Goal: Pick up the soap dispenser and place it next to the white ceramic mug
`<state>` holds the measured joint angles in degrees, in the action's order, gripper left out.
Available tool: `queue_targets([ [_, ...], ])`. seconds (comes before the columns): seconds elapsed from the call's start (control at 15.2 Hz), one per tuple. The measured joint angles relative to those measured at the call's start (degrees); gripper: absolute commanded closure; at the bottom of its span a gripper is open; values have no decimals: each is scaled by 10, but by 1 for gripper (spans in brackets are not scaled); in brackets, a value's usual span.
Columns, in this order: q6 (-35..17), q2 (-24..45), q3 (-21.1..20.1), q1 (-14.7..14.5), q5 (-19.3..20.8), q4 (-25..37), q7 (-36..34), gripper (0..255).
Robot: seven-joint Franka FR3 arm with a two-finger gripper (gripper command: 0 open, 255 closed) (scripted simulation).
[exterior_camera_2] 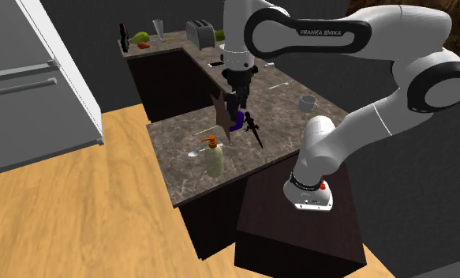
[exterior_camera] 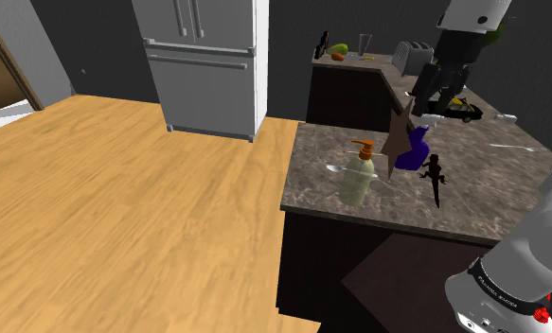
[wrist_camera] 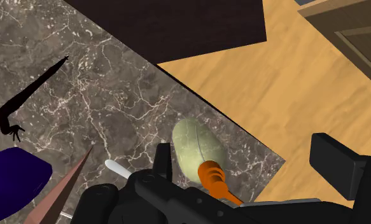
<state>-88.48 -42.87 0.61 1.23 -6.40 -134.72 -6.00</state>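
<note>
The 2 black fingers (wrist_camera: pixel 340 162) stand apart, clasping nothing. Below them, nearer 1 finger, the pale-green soap dispenser (wrist_camera: pixel 196 151) (orange pump) stands on the dark marbled table (wrist_camera: pixel 114 95), by its edge over wooden floor (wrist_camera: pixel 292 95).

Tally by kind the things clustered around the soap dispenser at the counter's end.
Soap dispenser: 1
Spoon: 1
Other thin light utensil: 1
Dark blue vessel: 1
Brown pointed piece: 1
Black lizard figure: 1
Total: 6
</note>
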Motion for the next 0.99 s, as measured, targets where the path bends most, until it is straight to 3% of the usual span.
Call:
queue_targets([
  [0.2, -22, 9, -2, -2, 0, -13, 5, 0],
  [0.99, -241, 187, -5, -13, 6, -50, 53, 0],
])
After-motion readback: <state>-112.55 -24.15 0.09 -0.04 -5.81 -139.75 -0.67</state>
